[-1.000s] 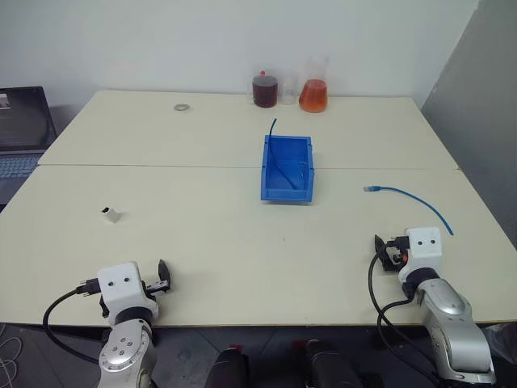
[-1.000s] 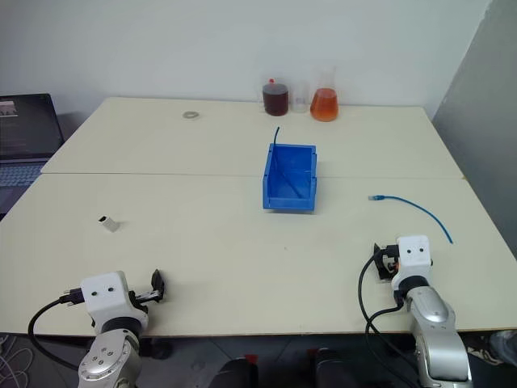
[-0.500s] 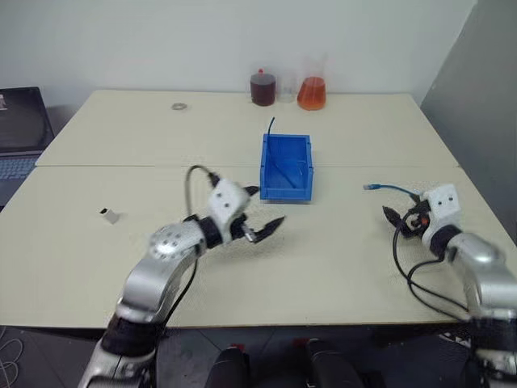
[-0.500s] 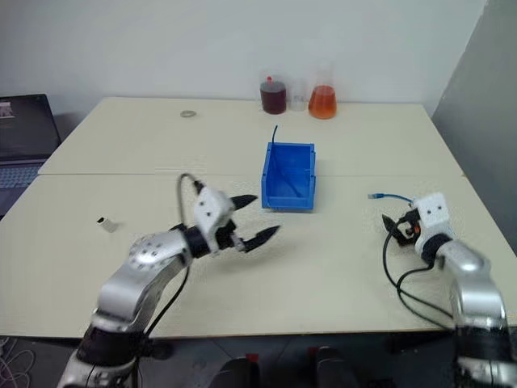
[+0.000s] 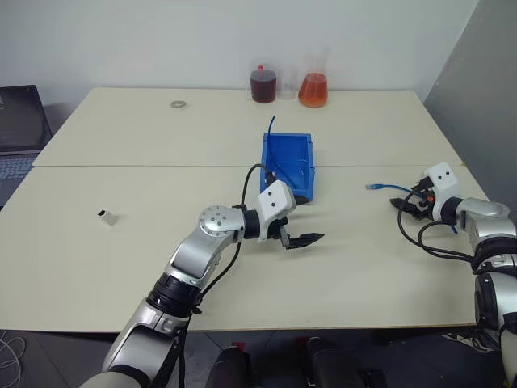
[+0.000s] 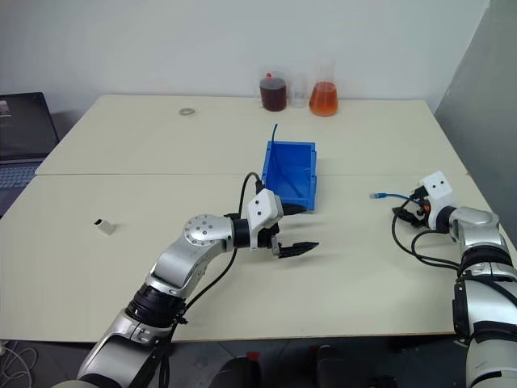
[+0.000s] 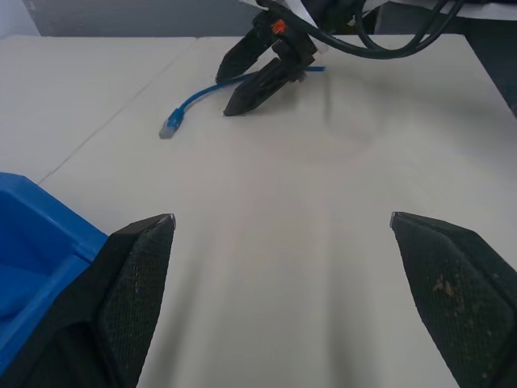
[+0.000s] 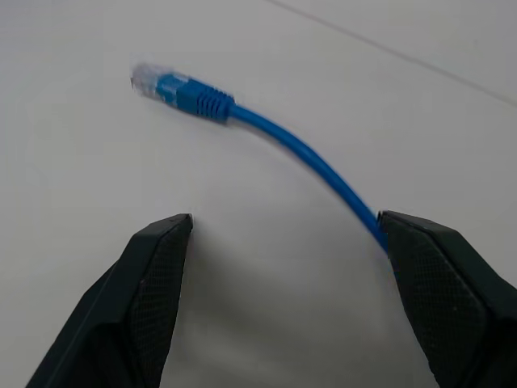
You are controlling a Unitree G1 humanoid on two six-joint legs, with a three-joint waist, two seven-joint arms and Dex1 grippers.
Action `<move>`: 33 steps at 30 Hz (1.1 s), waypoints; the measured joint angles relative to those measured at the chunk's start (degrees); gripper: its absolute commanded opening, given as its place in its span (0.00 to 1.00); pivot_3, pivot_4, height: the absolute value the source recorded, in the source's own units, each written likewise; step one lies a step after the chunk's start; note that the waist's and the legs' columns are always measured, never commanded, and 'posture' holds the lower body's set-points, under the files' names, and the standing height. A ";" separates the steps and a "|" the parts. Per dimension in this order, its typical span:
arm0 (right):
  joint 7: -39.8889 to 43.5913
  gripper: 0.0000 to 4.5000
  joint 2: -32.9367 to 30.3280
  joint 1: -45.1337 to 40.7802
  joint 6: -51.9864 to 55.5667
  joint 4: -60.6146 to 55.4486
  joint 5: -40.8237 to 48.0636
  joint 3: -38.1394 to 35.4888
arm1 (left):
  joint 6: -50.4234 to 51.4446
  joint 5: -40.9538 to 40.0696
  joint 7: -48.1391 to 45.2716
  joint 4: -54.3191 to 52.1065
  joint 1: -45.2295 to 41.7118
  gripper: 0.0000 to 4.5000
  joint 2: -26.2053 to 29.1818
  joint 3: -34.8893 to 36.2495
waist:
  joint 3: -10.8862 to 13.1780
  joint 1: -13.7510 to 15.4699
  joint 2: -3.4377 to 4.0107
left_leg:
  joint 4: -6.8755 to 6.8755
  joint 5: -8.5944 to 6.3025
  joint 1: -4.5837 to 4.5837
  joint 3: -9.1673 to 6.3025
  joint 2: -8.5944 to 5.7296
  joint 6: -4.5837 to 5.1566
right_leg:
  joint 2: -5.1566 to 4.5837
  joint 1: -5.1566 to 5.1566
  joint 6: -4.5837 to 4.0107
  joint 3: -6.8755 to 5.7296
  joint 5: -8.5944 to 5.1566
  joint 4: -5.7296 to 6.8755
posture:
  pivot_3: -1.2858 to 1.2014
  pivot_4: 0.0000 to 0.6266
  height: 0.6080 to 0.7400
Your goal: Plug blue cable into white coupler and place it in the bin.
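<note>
Head views: your left gripper (image 5: 300, 229) hung just in front of the bin (image 5: 287, 166), fingers wide, empty; white coupler (image 5: 108, 216) sat far left on the tabletop (image 5: 161, 145).
Left wrist: your right gripper (image 7: 252, 66) was at the blue cable (image 7: 202, 97).
Right wrist: fingers (image 8: 153, 275) wide, straddling the cable, no grip.

Light-blue cable (image 8: 266, 133); bright blue bin (image 5: 287, 166); white coupler (image 5: 107, 216); cream table (image 5: 161, 202); black pincer fingers (image 7: 133, 283).
</note>
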 measured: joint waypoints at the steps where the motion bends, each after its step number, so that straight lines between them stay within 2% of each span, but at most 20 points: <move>1: -0.63 0.87 -0.03 -0.55 0.54 0.60 -0.40 0.12 | 0.17 0.00 -0.13 -0.26 0.18 1.00 -0.01 0.00 | 0.00 0.04 0.00 | 0.03 0.00 0.00 -0.01 0.00 0.00 | 0.00 0.00 0.02 -0.01 0.01 0.01 | 0.52 0.24 1.00; 9: -7.50 0.87 -0.16 -1.93 5.53 2.55 -0.37 -2.78 | 2.47 -0.02 0.24 -3.41 2.46 1.00 0.64 0.15 | 0.00 0.55 0.00 | 0.13 0.01 0.05 0.06 -0.03 0.00 | 0.01 0.05 0.13 0.10 0.07 0.02 | 0.52 0.24 1.00; 15: -5.60 0.87 -1.33 -1.94 8.00 2.56 -0.26 -2.98 | 3.55 -0.31 -0.15 -3.95 2.58 1.00 0.65 0.15 | 0.00 0.65 0.00 | 0.12 0.01 0.05 0.08 -0.03 0.00 | 0.01 0.06 0.13 0.12 0.07 0.01 | 0.52 0.24 1.00; 16: -4.94 0.79 -1.51 -1.96 8.63 2.56 -0.15 -3.14 | 3.64 -0.43 -0.40 -3.95 2.55 1.00 0.64 0.15 | 0.00 0.65 0.00 | 0.12 0.01 0.05 0.08 -0.03 0.00 | 0.01 0.05 0.13 0.12 0.07 0.01 | 0.52 0.24 1.00; 18: -3.25 0.72 -1.61 -2.00 10.10 2.56 0.31 -3.88 | 3.85 -0.68 -1.05 -3.92 2.25 1.00 0.60 0.11 | 0.00 0.65 0.00 | 0.12 0.01 0.06 0.09 -0.03 0.00 | 0.02 0.06 0.13 0.12 0.07 0.01 | 0.52 0.24 1.00; 29: -0.32 0.04 -2.50 -2.10 11.02 2.40 -1.01 -2.82 | 4.67 -0.96 -1.50 -3.83 1.06 1.00 1.14 0.12 | -0.01 0.54 0.00 | 0.11 0.01 0.10 0.10 0.01 0.00 | 0.07 0.06 0.13 0.15 0.07 0.02 | 0.52 0.24 1.00; 30: -0.28 0.00 -2.55 -2.09 11.07 2.40 -1.05 -2.79 | 4.67 -0.96 -1.56 -3.83 1.06 1.00 1.25 0.13 | -0.01 0.52 0.00 | 0.11 0.01 0.11 0.11 0.01 0.00 | 0.07 0.06 0.13 0.16 0.07 0.03 | 0.52 0.24 1.00; 33: -0.10 0.00 -2.59 -2.09 10.83 2.32 -1.80 -2.69 | 4.67 -0.96 -1.76 -3.83 1.08 1.00 1.30 0.13 | -0.01 0.52 0.00 | 0.11 0.01 0.11 0.12 0.01 0.00 | 0.08 0.06 0.13 0.17 0.07 0.03 | 0.52 0.24 1.00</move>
